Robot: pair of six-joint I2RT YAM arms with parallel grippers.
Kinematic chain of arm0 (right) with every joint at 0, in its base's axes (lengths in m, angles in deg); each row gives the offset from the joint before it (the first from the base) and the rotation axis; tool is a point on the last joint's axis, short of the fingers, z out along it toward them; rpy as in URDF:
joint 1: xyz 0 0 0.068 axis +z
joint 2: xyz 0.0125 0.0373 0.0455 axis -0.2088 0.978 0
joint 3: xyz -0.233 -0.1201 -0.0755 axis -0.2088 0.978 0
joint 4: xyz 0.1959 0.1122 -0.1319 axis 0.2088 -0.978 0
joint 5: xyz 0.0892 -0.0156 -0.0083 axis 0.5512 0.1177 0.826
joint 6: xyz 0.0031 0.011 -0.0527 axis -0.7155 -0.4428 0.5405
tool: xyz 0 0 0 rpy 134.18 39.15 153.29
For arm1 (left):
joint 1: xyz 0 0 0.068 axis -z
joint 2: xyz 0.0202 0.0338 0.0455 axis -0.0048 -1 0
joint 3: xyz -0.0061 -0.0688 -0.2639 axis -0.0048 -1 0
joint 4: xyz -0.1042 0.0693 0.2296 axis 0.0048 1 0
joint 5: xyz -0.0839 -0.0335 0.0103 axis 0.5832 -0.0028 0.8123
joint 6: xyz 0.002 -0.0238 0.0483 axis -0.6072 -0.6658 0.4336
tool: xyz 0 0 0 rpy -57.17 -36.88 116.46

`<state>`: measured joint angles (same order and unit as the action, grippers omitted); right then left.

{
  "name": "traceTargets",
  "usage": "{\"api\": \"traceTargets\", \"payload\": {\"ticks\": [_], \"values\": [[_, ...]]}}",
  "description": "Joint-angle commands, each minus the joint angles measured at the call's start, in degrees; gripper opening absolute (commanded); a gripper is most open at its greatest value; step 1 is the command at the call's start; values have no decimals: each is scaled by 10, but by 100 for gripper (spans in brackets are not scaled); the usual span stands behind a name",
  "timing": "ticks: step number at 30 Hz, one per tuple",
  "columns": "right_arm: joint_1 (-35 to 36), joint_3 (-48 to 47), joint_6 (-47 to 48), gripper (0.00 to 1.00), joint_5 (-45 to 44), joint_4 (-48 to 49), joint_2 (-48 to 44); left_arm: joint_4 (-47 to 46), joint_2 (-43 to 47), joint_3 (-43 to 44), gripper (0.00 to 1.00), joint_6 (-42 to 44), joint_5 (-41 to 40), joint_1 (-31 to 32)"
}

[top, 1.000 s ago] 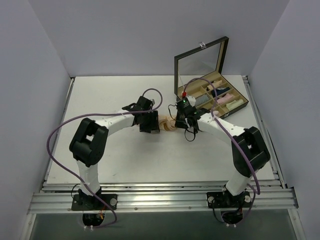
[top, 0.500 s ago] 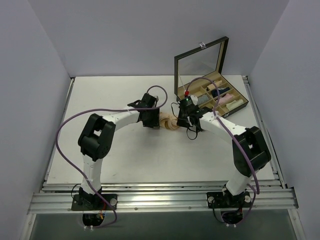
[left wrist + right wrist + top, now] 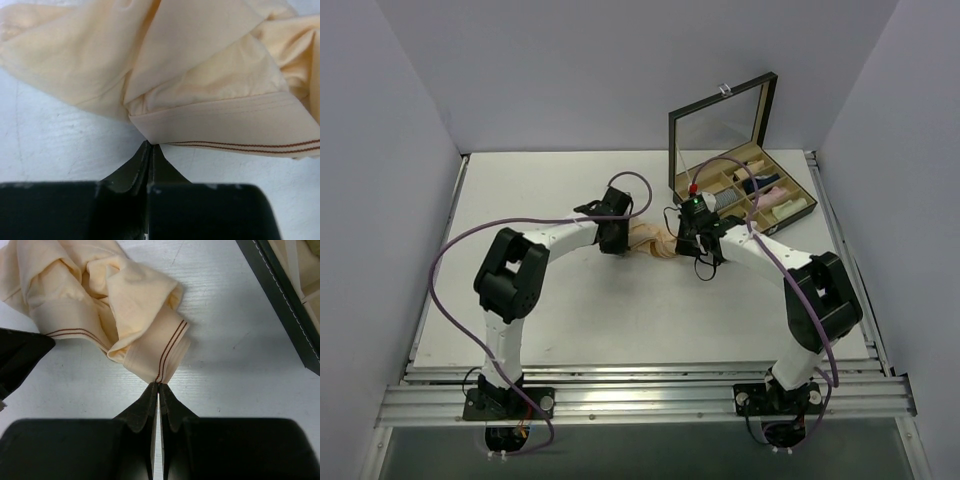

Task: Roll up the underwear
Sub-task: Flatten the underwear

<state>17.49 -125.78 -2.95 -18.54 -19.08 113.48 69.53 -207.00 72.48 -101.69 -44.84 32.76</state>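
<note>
Left gripper [image 3: 149, 146] is clenched, its two dark fingertips meeting on the very corner of the underwear's hem, where a double line of brown stitching runs along the band. Across from it the right gripper [image 3: 158, 386] is clamped too, pinching another bit of hem right where the same double stitch line comes down to the edge. So each arm has a small pinch of the cloth and no more.

From above, the underwear [image 3: 655, 243] sits near the middle of the desk [image 3: 620, 320], a little toward its far edge, stretched between the two wrists. It lies on the white surface as a loose, crumpled bundle of pale peach cloth, folded over itself in several layers rather than spread flat. The right wrist view shows it bunched up and puffy just beyond the fingertips, with the left gripper's dark body at its other side.

Toward the far right corner of the desk stands a dark box [image 3: 277, 292], its lid [image 3: 720, 128] propped upright. Cloth rolls [image 3: 765, 195] sit in its compartments. The underwear is close to the box but apart from it.
</note>
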Motion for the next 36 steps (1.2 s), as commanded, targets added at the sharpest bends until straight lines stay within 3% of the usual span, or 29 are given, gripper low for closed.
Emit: {"api": "traceTargets", "payload": {"ticks": [1,5,10,17,27,36], "values": [[-5,15,16,0,6,-10,-19,-3,80,-26,2,19,-24,0],[-6,24,22,0,7,-14,-31,-39,140,-45,2,57,-28,0],[-17,24,26,0,7,-23,-40,-3,141,-6,2,90,-39,0],[-20,-13,23,0,0,-54,-64,37,187,-24,2,69,-21,0],[-24,-43,26,0,-30,-129,-157,130,317,-90,2,-14,3,26],[-22,-18,5,0,-52,-234,-294,230,507,-172,2,-149,1,105]]}}
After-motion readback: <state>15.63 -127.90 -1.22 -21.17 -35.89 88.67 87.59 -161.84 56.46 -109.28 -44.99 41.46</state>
